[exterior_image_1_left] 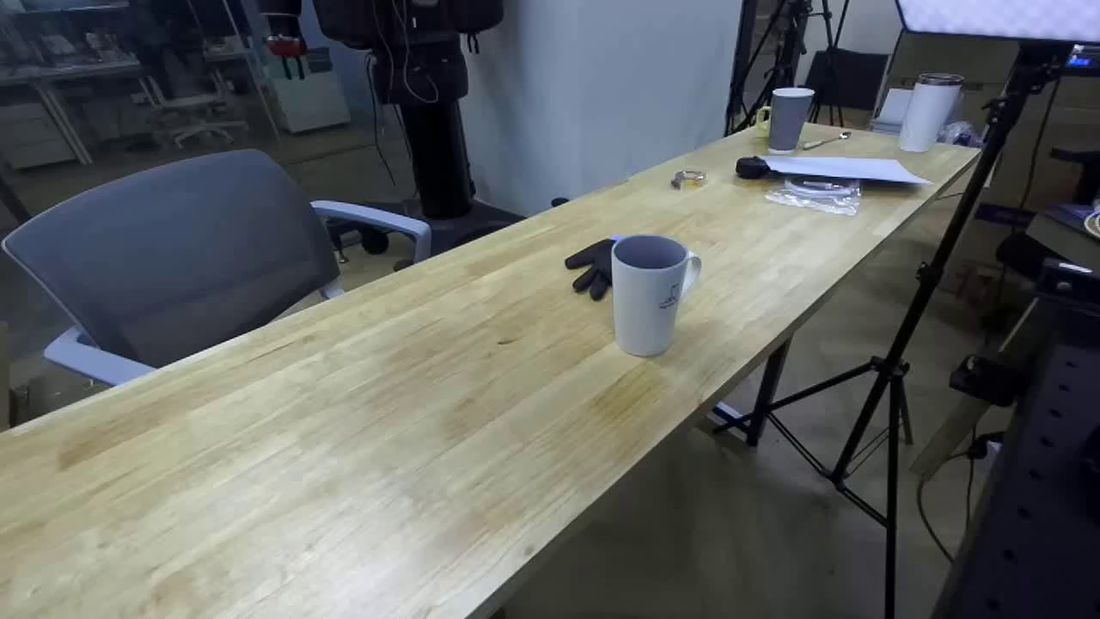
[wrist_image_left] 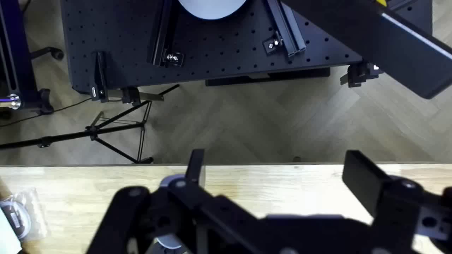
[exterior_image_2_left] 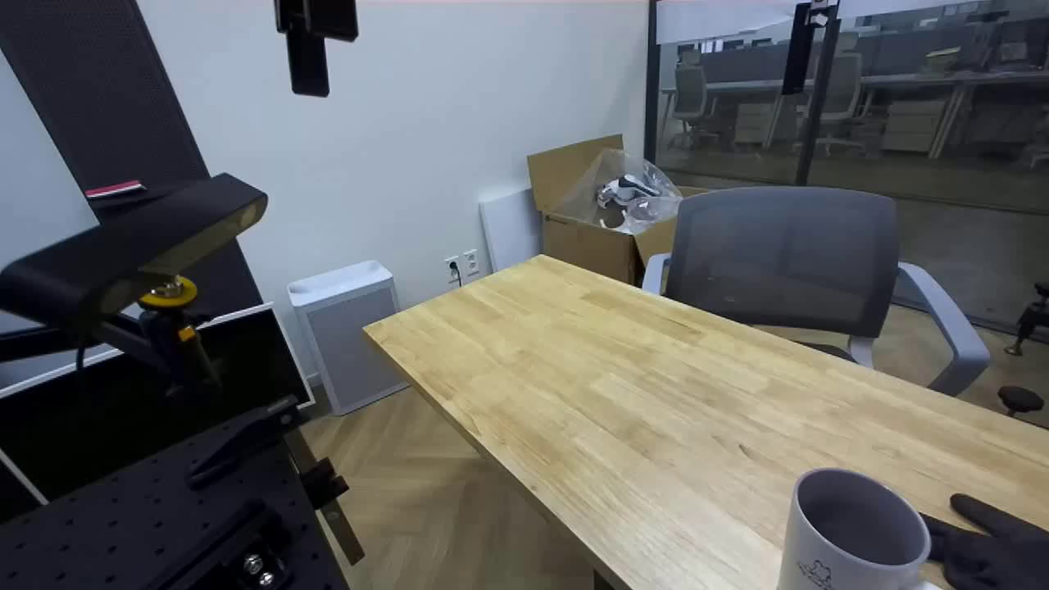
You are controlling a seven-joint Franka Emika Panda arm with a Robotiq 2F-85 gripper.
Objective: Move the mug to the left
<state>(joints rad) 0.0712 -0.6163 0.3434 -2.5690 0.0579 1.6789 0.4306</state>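
- Wooden tabletop is supporting the upright mug, handle pointing toward two o'clock in an exterior view.
- Claw is gaping wide, presumably for straddling it.

"Where are those pointed?"

"Both exterior views look down across the table toward opposite ends, sharing the chair and mug."

"And the wrist view?"

"Downward, close behind the gripper, over the table's edge."

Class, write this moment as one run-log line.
mug: upright on table, ungripped | black glove: beside mug | jaws: open, empty | chair: alongside table
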